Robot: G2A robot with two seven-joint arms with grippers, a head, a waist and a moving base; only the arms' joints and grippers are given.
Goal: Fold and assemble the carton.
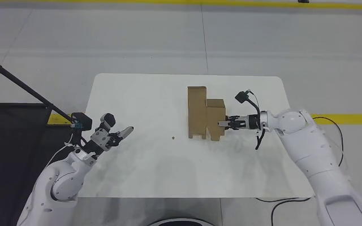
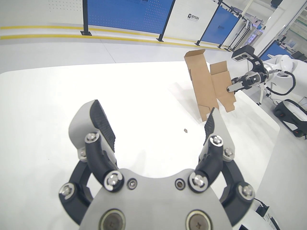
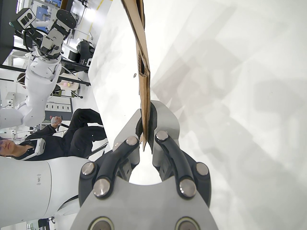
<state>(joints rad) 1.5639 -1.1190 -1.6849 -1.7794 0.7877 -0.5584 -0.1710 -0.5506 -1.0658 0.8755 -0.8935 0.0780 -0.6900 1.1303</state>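
Observation:
A flattened brown carton (image 1: pixel 202 113) is held up at a tilt above the middle right of the white table (image 1: pixel 147 96). My right gripper (image 1: pixel 224 124) is shut on the carton's right-hand edge; in the right wrist view the cardboard (image 3: pixel 142 72) runs edge-on between the gripper (image 3: pixel 145 118) pads. The left wrist view has the carton (image 2: pixel 206 87) tilted, with flaps open at its upper and lower ends, and the right gripper (image 2: pixel 230 87) pinching it. My left gripper (image 1: pixel 125 133) hovers open over the table's left side, well apart from the carton, its fingers (image 2: pixel 102 123) spread wide with nothing between them.
A small dark speck (image 1: pixel 172 137) lies on the table left of the carton. A black stand's pole (image 1: pixel 34 93) and dark cloth sit off the table's left edge. Bare tabletop stretches between the two grippers.

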